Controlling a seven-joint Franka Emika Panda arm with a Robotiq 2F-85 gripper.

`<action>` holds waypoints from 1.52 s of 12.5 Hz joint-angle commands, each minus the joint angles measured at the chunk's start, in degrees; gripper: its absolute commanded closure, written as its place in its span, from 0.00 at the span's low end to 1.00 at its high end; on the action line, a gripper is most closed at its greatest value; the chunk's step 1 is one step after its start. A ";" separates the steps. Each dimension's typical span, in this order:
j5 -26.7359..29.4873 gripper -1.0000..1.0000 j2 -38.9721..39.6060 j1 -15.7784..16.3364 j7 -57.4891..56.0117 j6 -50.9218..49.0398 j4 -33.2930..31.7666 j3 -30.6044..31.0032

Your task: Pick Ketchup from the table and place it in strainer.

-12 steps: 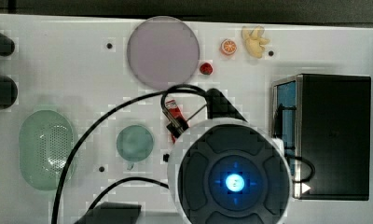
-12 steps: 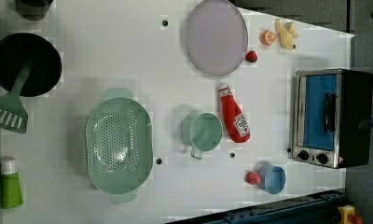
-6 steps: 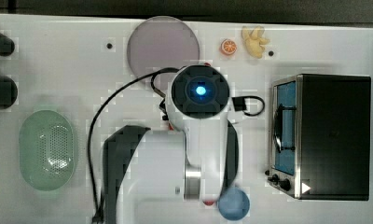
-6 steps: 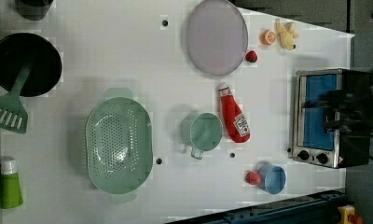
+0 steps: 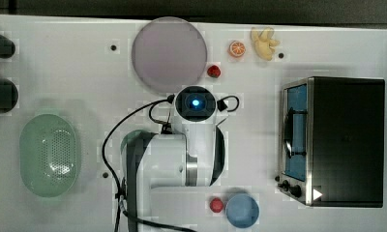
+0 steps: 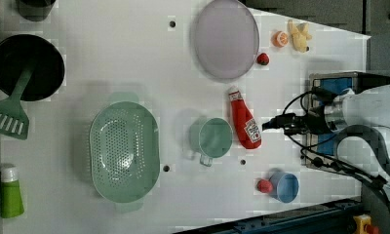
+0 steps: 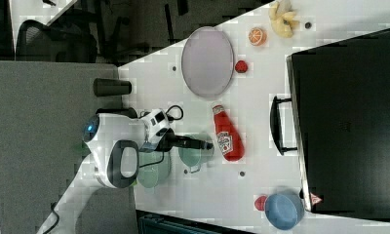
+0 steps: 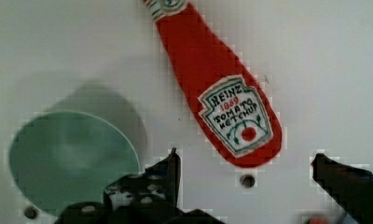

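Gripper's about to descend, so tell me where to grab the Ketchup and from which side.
Grip the Ketchup across its wide labelled body, from straight above: it lies flat on the table, the neck tapers, and the green cup stands close alongside. The open gripper is still above its base end.

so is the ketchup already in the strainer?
No, the ketchup lies on the table beside the green cup, apart from the strainer.

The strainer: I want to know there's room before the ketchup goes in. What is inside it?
Nothing shows inside the strainer: its dotted bottom is bare in the left view. The Ketchup lies on the table beside the green cup.
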 commanded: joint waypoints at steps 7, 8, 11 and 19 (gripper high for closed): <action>-4.22 0.00 10.76 -0.15 -18.17 15.59 -0.92 0.19; -4.23 0.00 12.10 -0.13 -18.19 16.43 -0.93 0.15; -4.24 0.00 15.63 -0.14 -18.18 19.76 -0.94 0.04; -4.26 0.37 17.01 -0.20 -18.15 21.54 -0.27 -0.14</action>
